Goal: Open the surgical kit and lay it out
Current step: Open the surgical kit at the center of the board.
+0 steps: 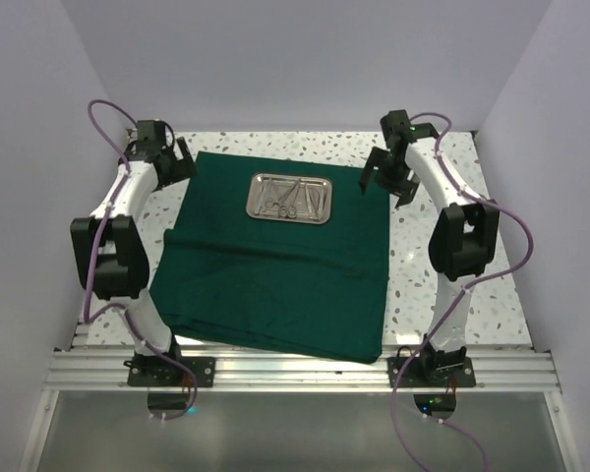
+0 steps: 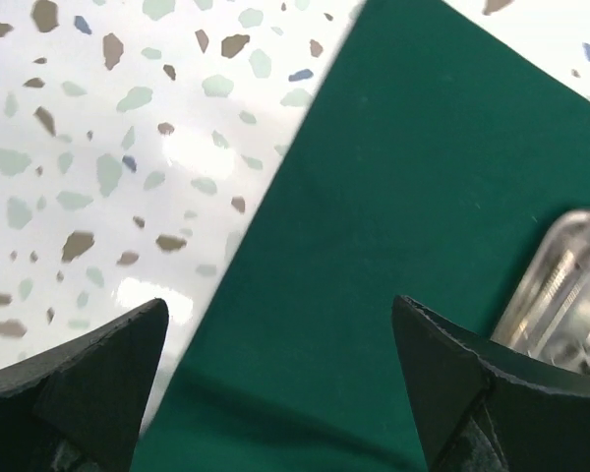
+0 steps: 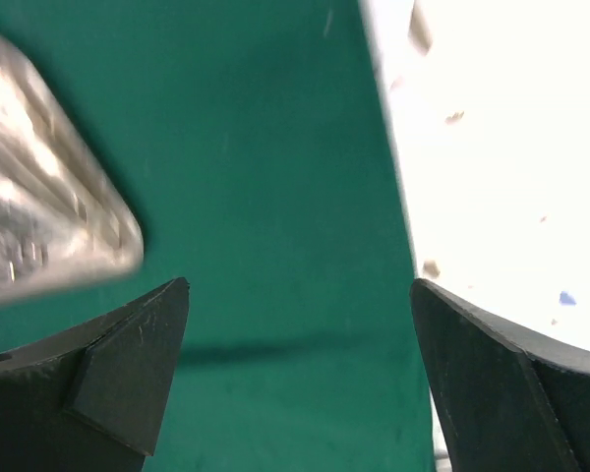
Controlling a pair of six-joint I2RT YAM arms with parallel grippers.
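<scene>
The dark green cloth wrap lies spread flat on the table. The shiny steel tray sits on its far half with several slim silver instruments inside. My left gripper is open and empty over the cloth's far left corner; the left wrist view shows the cloth edge and the tray's corner between and beside its fingers. My right gripper is open and empty over the cloth's far right edge; the right wrist view shows the cloth and the blurred tray at left.
The speckled white tabletop shows around the cloth, with grey walls on three sides. An aluminium rail carrying both arm bases runs along the near edge.
</scene>
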